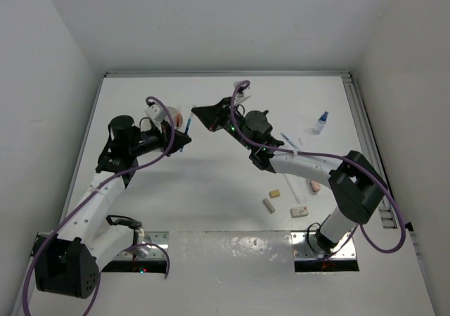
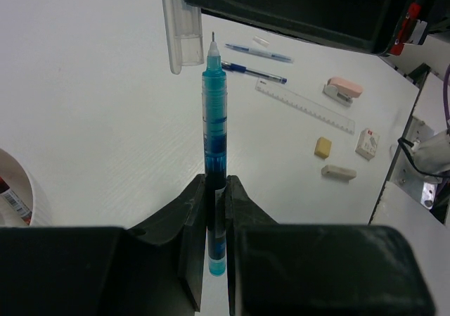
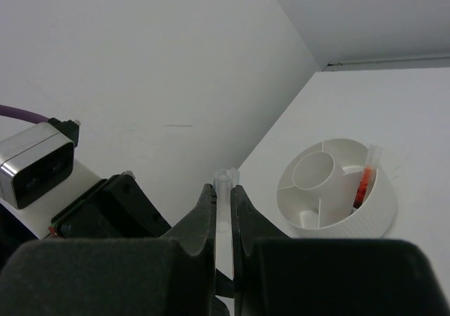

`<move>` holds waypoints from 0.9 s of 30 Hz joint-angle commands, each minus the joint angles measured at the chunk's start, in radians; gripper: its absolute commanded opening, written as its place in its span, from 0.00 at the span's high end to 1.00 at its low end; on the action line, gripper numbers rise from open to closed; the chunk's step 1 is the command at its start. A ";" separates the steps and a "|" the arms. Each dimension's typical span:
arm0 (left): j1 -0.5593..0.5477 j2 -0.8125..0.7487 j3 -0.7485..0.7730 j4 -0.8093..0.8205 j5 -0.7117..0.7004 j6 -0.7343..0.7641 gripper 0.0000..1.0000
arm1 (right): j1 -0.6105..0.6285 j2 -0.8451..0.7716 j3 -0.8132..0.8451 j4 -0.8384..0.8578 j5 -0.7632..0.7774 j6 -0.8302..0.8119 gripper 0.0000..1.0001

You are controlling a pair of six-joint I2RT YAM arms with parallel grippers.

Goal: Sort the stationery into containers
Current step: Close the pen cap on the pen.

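My left gripper is shut on a thin blue pen, uncapped, its tip pointing away from the wrist. Just beyond the tip hangs a clear pen cap, held by my right gripper, which is shut on it; the cap pokes out between the fingers. In the top view both grippers meet above the table's back left, left gripper and right gripper, with the blue pen between them. The round white tub stands nearby, a red-orange pen in one compartment.
On the table to the right lie two blue pens, a clear ruler, a pink stapler, a tan eraser and white erasers. A blue-capped bottle stands at the far right. Walls enclose the table.
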 commanded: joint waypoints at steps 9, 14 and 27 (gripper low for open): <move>0.006 -0.004 0.034 -0.055 -0.004 0.051 1.00 | 0.006 -0.062 0.000 0.061 0.008 -0.022 1.00; 0.004 0.000 0.034 -0.059 -0.010 0.055 1.00 | 0.006 -0.064 0.001 0.078 0.002 -0.015 1.00; 0.007 0.000 0.036 -0.044 -0.019 0.054 1.00 | 0.023 -0.058 -0.003 0.045 -0.004 -0.034 1.00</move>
